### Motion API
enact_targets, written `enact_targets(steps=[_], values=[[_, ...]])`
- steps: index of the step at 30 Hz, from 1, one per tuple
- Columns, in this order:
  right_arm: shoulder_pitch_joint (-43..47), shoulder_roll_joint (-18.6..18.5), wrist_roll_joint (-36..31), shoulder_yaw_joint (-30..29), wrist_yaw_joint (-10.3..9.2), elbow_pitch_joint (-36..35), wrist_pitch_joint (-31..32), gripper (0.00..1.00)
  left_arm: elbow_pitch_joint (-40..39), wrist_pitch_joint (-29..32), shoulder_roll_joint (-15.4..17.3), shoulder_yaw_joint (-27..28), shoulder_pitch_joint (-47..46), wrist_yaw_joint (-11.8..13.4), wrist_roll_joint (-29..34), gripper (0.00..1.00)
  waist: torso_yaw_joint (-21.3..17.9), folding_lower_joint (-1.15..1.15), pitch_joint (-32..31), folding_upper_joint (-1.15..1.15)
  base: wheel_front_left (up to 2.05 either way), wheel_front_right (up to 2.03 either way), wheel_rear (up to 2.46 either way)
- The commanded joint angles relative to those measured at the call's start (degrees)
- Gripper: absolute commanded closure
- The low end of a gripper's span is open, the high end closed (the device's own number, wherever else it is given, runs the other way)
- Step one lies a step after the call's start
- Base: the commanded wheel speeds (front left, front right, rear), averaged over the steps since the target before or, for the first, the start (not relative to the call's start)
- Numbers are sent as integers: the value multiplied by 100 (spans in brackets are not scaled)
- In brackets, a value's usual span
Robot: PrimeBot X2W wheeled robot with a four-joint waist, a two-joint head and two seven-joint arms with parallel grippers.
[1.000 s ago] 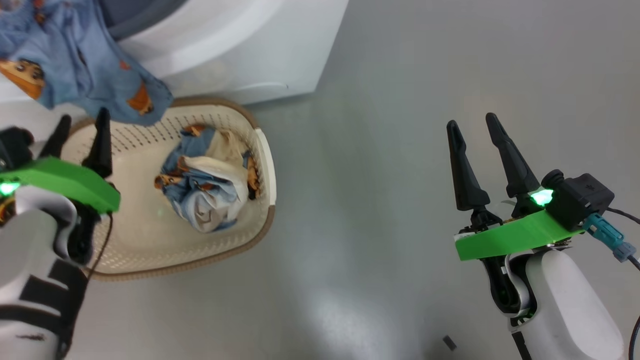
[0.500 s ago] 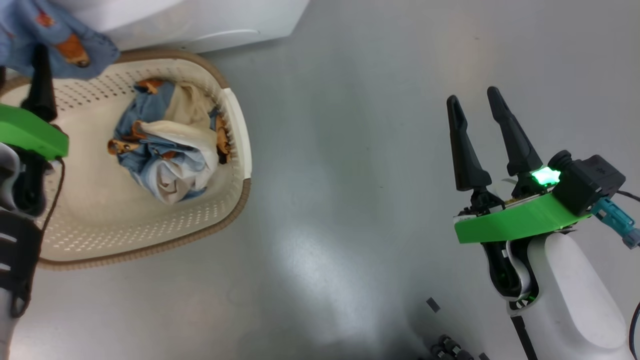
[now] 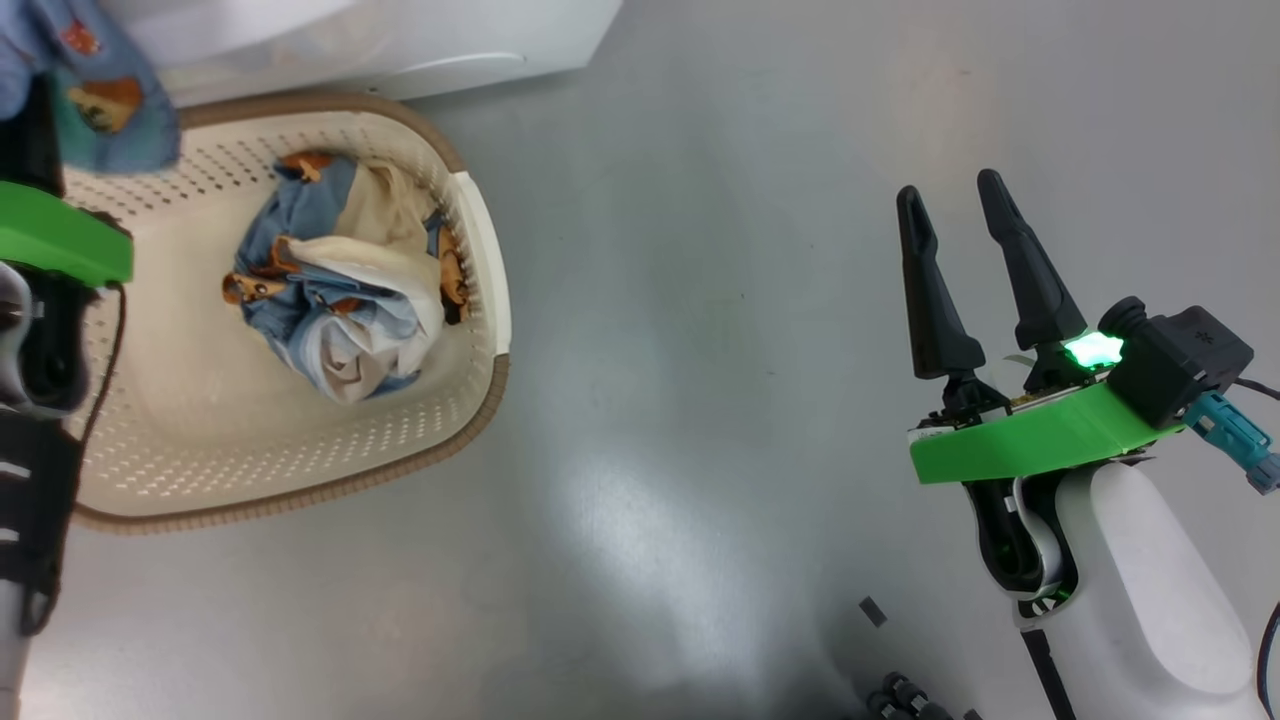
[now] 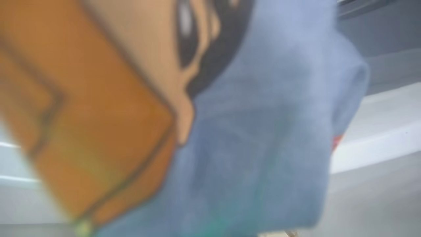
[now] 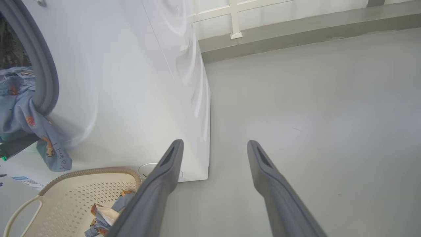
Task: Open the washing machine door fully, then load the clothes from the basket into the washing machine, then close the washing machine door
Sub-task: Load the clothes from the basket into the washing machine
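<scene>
The cream basket sits on the floor before the white washing machine, holding a bundle of blue and cream clothes. A blue printed cloth hangs out of the machine's opening over the grey gasket. My left gripper is at that cloth and shut on it; its wrist view is a blur of blue fabric and orange print. My right gripper hovers open over bare floor, far right of the basket. The washing machine door is out of view.
Grey floor stretches right of the machine. A low grey kerb runs along the back wall. Small dark bits lie on the floor near my right arm. A blue label sticker shows beside the basket.
The head camera dipped and shifted at first. My left gripper has shut on the hanging blue cloth, and the cloth's lower edge has drawn in to the left. The right arm is still.
</scene>
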Motion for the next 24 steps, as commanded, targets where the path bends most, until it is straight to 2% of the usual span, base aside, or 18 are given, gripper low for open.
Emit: enact_targets(steps=[1,10,24], values=[[24,19,7,112,43,-70,-46,0,-249,-65,198,230,127,3,126,100,59,0,-94,0,0,0,0],[18,19,9,113,43,49,-46,0,-974,-66,101,681,619,3,514,100,146,0,-324,0,0,0,0],[116,19,41,116,43,167,-46,0,-2084,-66,65,1014,1055,3,677,100,227,0,-631,0,0,0,0]])
